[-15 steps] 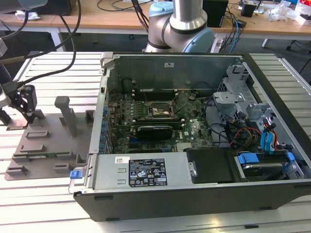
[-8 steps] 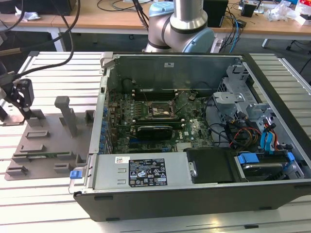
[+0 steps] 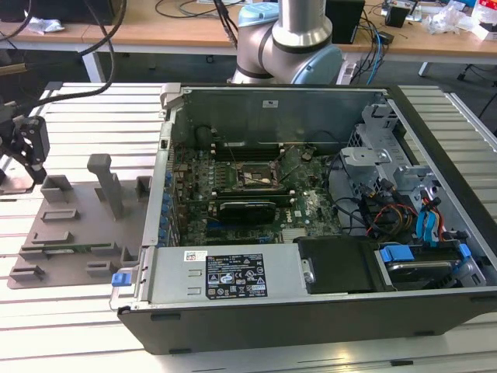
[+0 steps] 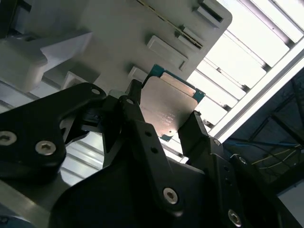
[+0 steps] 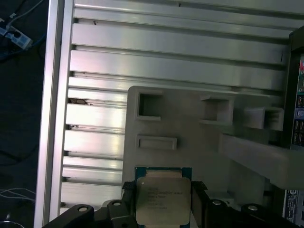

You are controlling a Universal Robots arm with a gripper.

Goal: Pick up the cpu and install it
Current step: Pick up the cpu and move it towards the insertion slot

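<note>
Right now the cpu [image 4: 170, 105] sits between the two black fingers [image 4: 137, 111] of the gripper [image 4: 165, 100]. Its pale metal top faces the cameras and a thin darker rim shows around it. In both wrist views each finger bears on an opposite edge of the chip, so the gripper is clamped onto the cpu. The chip no longer rests on anything beneath it.

Just behind the chip lies the grey fixture tray [image 5: 190, 123], with rectangular pockets and raised blocks. The tray rests on the slotted aluminium table [image 5: 166, 47].

In the exterior view the gripper hangs at the exterior view's left edge, over the tray's ten o'clock corner. The tray lies at nine o'clock of the open computer case [image 3: 311, 315]. Inside the case is the motherboard [image 3: 233, 227], and its dark square socket frame [image 3: 260, 177] sits near the board's middle. The socket frame is at twelve o'clock of the long black card [image 3: 247, 208] and well apart from the gripper. The robot arm [image 3: 291, 35] rises at twelve o'clock of the case.
</note>
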